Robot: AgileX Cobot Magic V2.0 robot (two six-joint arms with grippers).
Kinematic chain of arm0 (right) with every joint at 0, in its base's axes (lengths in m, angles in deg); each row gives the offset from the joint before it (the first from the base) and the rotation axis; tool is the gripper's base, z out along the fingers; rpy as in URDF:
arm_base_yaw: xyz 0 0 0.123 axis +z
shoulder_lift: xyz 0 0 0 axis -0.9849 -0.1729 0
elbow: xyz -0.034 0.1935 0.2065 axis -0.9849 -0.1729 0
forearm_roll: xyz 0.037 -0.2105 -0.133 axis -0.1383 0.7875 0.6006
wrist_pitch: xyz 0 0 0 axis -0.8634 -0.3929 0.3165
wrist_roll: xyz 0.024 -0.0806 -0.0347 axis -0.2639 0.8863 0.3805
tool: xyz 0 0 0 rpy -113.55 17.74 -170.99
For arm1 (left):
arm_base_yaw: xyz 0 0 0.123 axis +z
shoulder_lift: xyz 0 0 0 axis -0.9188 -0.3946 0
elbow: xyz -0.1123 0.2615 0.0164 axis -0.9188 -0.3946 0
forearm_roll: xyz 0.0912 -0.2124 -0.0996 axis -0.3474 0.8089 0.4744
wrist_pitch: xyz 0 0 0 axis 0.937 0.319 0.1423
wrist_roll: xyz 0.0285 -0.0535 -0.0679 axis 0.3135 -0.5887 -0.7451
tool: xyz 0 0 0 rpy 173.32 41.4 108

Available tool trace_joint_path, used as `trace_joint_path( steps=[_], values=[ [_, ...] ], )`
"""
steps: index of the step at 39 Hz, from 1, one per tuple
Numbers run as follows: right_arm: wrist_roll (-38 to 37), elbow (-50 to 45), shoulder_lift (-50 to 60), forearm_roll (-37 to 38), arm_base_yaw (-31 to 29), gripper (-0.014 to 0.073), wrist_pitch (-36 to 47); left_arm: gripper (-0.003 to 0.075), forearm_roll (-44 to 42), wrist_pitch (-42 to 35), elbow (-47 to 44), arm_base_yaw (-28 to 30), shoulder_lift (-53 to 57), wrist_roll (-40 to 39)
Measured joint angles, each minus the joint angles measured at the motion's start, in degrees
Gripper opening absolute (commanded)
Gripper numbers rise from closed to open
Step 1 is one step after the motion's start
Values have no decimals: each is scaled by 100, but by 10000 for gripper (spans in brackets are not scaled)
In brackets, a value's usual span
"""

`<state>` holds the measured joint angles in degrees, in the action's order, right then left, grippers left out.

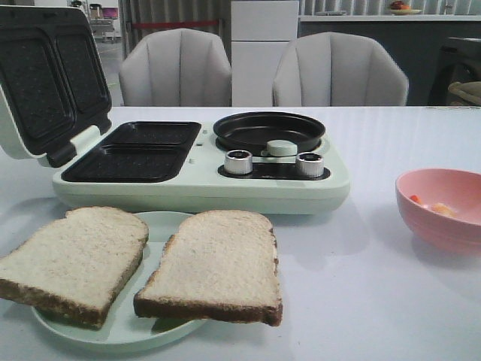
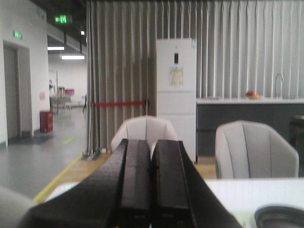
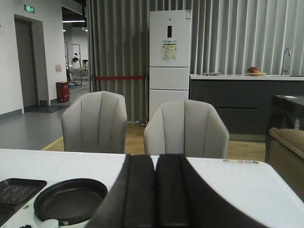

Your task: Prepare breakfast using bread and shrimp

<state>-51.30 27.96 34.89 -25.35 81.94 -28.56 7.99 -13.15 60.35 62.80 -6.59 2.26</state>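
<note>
Both my claws are up off the table. My left gripper (image 2: 152, 185) has its fingers pressed together with only a thin seam between them, pinching nothing, and it points out at the chairs and the white fridge (image 2: 176, 90). My right gripper (image 3: 155, 190) is the same: fingers pressed together, nothing between them, with the table edge beyond.

In the front view, lower left of the frame, two slices of bread sit side by side on a pale green plate (image 1: 113, 331). The left slice (image 1: 75, 259) hangs over the plate's left rim; the right slice (image 1: 214, 263) overlaps the right rim, and a narrow gap separates the two.

Just behind the plate, centre frame, stands the mint-green breakfast maker (image 1: 203, 184). Its lid (image 1: 49, 79) is tilted open at upper left, showing two dark sandwich wells. A round black pan (image 1: 269, 129) sits on its right half, with two silver knobs (image 1: 239, 162) in front.

At the right edge of the frame, well apart from the bread, a pink bowl (image 1: 443, 226) holds the shrimp (image 1: 440, 208), small orange-pink pieces near its bottom.
</note>
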Motion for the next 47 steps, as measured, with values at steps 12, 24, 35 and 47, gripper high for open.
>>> trace_joint_path(
  steps=[12,24,35,47],
  values=[
    [0,1348,-1548,0,0,8,-1220,102,0,1063,1300,0,-1374,0],
    [0,1183,-2858,0,0,8,-2057,102,27,2101,1043,0,-2493,0],
    [-5,990,-3746,0,0,76,-2283,145,84,2183,872,0,-3277,0],
    [-13,990,-3824,0,0,511,-2247,546,84,2196,872,-372,-3656,337]
  ],
)
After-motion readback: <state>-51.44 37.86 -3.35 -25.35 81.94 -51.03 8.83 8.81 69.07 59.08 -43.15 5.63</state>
